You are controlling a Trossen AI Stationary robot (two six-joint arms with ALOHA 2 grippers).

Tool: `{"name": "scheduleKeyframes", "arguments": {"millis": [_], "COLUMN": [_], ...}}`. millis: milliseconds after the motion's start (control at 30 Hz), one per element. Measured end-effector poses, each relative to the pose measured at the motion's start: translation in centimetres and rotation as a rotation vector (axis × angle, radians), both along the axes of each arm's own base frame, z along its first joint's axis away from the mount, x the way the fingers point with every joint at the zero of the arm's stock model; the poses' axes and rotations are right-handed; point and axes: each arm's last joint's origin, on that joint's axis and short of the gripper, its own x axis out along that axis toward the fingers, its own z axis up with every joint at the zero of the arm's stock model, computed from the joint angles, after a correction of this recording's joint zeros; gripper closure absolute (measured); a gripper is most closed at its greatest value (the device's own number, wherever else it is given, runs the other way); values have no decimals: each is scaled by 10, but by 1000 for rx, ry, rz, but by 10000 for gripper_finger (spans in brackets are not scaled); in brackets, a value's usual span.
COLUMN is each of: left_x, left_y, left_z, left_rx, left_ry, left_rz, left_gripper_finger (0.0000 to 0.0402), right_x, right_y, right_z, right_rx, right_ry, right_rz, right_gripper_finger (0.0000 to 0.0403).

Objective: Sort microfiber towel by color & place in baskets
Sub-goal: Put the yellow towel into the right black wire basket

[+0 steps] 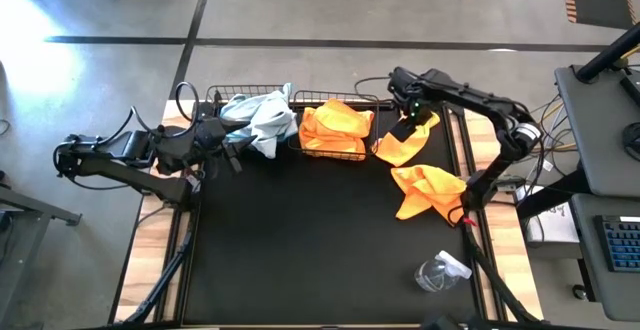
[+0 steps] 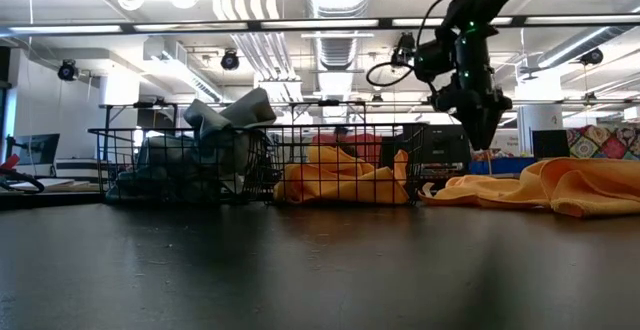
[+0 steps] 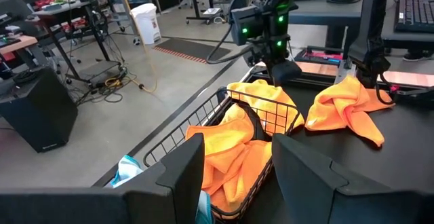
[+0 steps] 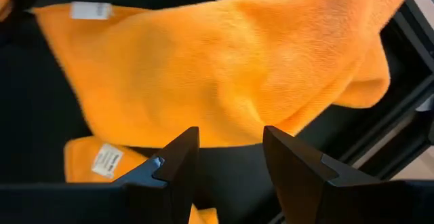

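Two black wire-mesh baskets set side by side at the far edge of the black table mat: left basket heaped with pale blue-grey towels, one draped over the rim toward the mat; right basket filled with orange towels. Same arrangement confirmed in the low view, grey towels piled above the rim of the left basket, orange towels inside the right basket. Two further orange towels lying loose on the mat to the right of the baskets: one just beside the right basket, another nearer the front, close to the right arm's base. Right gripper poised above the loose towel beside the basket, fingers parted and empty; in the right wrist view, both fingers seen spread over orange cloth with white care labels showing, no contact evident. Left gripper parked at the left basket's near corner, fingers apart, nothing between them, facing across the orange-filled basket. Clear plastic spray bottle lying on its side near the front right of the mat, well apart from the towels.
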Motion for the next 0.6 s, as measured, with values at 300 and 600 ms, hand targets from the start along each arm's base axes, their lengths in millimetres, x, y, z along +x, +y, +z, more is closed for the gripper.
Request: {"name": "scheduleKeyframes", "arguments": {"millis": [300,600], "left_x": [0,0], "left_y": [0,0], "left_z": [0,0], "left_rx": [0,-19], "left_ry": [0,-13], "left_rz": [0,6], "left_gripper_finger": [243,243], "right_x": [-23,-29], "right_y": [-10,-7], "right_z": [-19,-49], "right_rx": [39,114], "right_ry": [31,-89], "right_rz": [-65,-103], "right_gripper_finger": [243,243]}}
